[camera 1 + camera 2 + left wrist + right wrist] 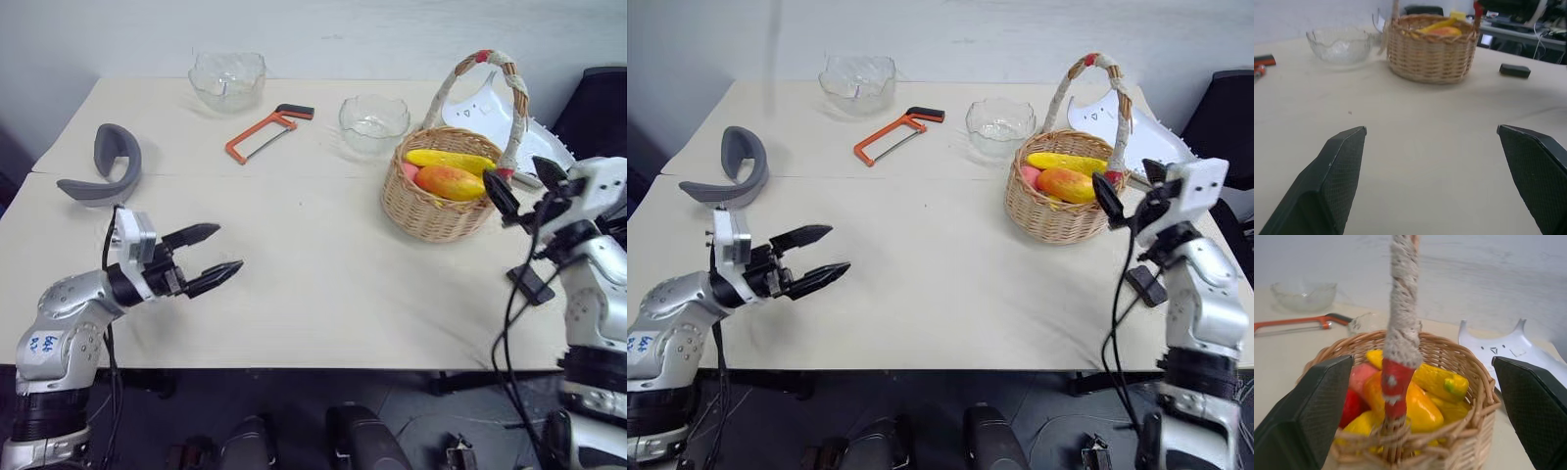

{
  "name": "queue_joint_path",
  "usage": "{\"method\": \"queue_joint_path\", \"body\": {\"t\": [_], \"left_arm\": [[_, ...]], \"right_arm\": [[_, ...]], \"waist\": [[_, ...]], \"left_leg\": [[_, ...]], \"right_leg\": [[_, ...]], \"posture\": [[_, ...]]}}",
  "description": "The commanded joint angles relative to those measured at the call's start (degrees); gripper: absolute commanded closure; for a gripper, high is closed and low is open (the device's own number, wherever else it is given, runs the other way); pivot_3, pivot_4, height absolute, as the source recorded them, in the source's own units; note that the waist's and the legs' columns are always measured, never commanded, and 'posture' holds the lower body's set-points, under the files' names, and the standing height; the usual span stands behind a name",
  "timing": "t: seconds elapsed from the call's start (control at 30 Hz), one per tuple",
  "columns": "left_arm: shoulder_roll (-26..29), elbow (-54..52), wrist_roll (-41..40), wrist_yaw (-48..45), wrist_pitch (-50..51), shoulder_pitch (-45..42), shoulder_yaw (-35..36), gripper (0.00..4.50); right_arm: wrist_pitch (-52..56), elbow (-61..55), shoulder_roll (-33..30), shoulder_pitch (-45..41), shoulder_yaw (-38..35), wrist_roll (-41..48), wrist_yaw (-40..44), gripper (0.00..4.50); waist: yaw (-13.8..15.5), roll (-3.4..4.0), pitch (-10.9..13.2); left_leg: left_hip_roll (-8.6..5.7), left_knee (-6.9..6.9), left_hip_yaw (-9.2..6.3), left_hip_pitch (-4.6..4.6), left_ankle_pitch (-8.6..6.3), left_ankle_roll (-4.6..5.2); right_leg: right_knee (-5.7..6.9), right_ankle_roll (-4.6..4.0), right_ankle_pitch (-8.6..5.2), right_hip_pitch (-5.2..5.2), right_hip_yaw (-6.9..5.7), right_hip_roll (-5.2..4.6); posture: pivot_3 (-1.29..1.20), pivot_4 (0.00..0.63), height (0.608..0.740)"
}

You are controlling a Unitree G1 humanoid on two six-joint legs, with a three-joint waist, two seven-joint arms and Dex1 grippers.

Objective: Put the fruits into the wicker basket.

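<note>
The mango [450, 182] and the banana [451, 160] were seen lying inside the wicker basket [437, 213], at the table's [313, 284] right side, so the task was judged essentially done. The right gripper [522, 186] was held just beside the basket's rim with its jaws spread wide and nothing between them. The left gripper [211, 257] was hovering well apart over bare table, likewise released and empty. A snag could be feared: the arched handle [1399, 328] stood ahead of the right fingers, so a careless advance could tip the basket.
</note>
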Motion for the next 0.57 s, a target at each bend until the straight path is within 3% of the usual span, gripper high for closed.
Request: {"method": "queue_joint_path", "body": {"t": [0.03,0.17,0.27,0.4,0.57], "left_arm": [[1.45,-0.85,2.69,-0.40,-3.83,3.91,2.52,0.00],[2.63,-2.22,5.13,-2.65,-7.47,11.33,3.01,0.00],[2.10,-2.17,9.15,-1.31,-11.81,13.88,2.26,0.00],[-1.25,-3.27,15.86,4.52,-17.80,13.42,-0.43,0.00],[0.07,-1.71,17.17,3.63,-19.33,13.99,-1.24,0.00]], "right_arm": [[-0.38,-4.64,-6.25,6.71,-2.53,1.81,9.48,0.03],[-3.32,-8.35,-9.82,13.31,2.11,-0.60,16.74,0.03],[-14.06,-9.99,-10.57,18.42,12.61,-9.04,24.04,0.03],[-23.82,-2.62,-1.82,10.00,23.38,-14.00,24.01,0.03],[-27.93,4.40,3.00,3.01,26.36,-15.62,22.59,0.03]], "waist": [[-0.04,0.00,0.00],[-0.53,-0.02,-0.01],[-0.36,-0.03,0.00],[-0.38,-0.22,-0.07],[-0.18,-0.13,-0.02]], "left_leg": [[0.00,0.00,0.00,0.02,-0.01,0.01],[0.02,-0.07,0.05,0.31,-0.12,0.15],[0.02,-0.10,0.05,0.45,-0.25,0.38],[-0.02,-0.12,-0.08,0.88,-0.34,0.25],[0.00,-0.13,-0.07,0.86,-0.34,0.37]], "right_leg": [[-0.04,0.00,0.00,0.03,-0.01,0.00],[-0.16,0.00,0.00,0.29,0.03,0.00],[-0.19,-0.05,0.02,0.37,0.01,-0.02],[-0.42,-0.16,0.05,0.95,-0.10,-0.11],[-0.37,-0.23,0.12,0.94,-0.11,-0.10]], "posture": [[0.00,0.150,0.740],[0.00,0.150,0.740],[0.00,0.150,0.740],[0.00,0.150,0.740],[0.00,0.150,0.740]]}}
